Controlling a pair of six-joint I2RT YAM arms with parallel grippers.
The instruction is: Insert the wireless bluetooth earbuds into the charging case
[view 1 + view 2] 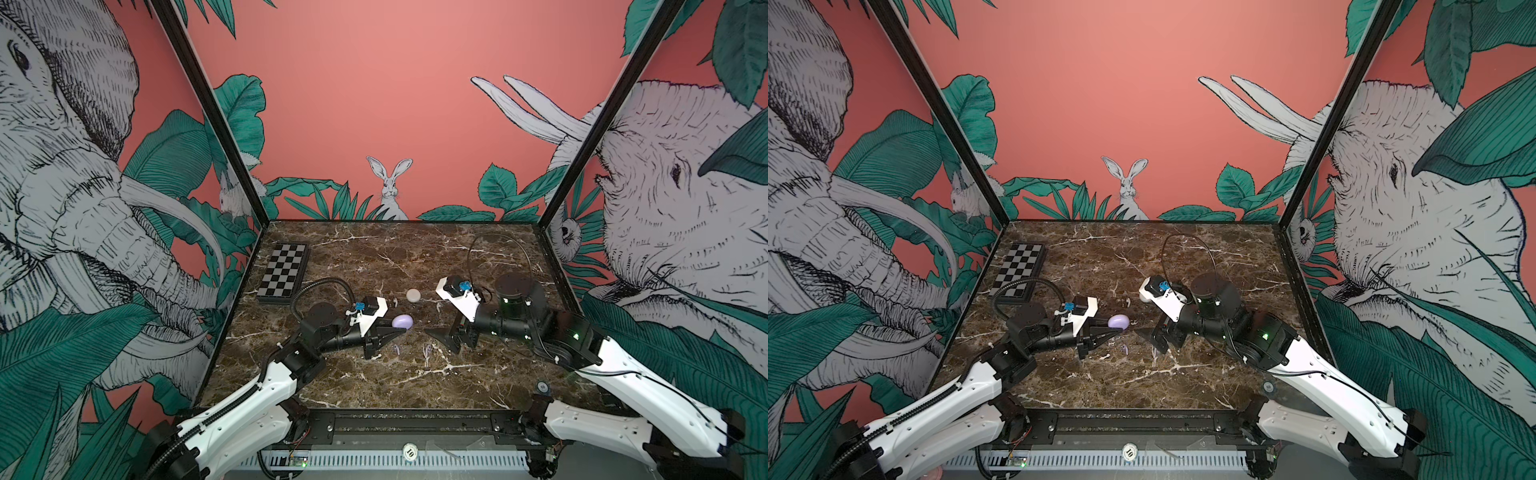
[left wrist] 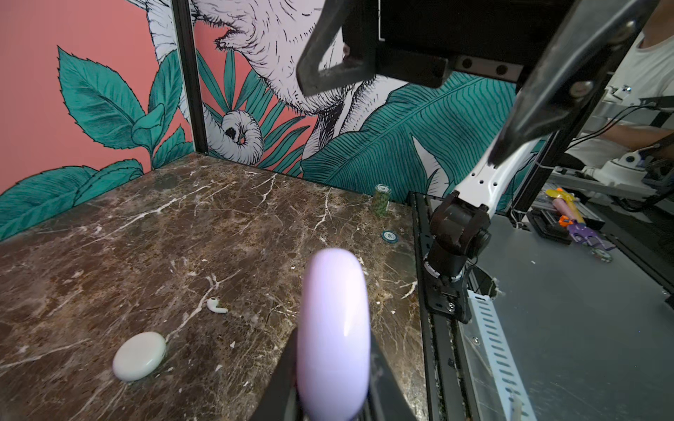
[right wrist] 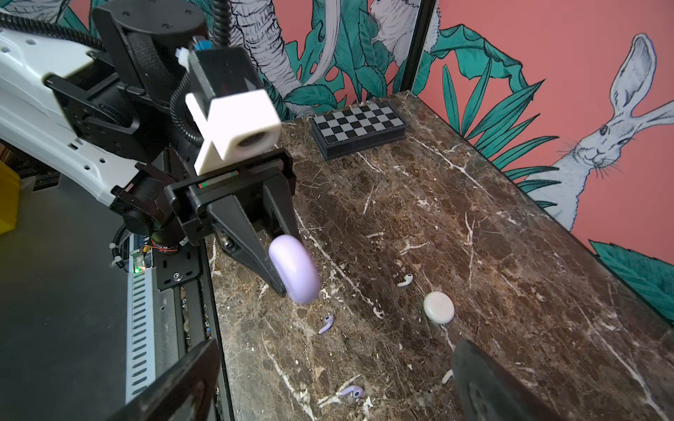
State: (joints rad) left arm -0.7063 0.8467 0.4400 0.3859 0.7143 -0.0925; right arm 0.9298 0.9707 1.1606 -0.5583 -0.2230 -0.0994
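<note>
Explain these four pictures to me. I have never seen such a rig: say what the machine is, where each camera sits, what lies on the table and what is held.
This is a robot with two arms, each ending in a two-fingered gripper. The two wide pictures come from one camera head looking down from above; the other two come from a camera on each wrist. On the marble table lie a round white case, two white earbuds, two lilac earbuds and, far left, a chessboard. The left gripper is shut on a closed lilac case, held on edge. The right gripper is open and holds nothing.
</note>
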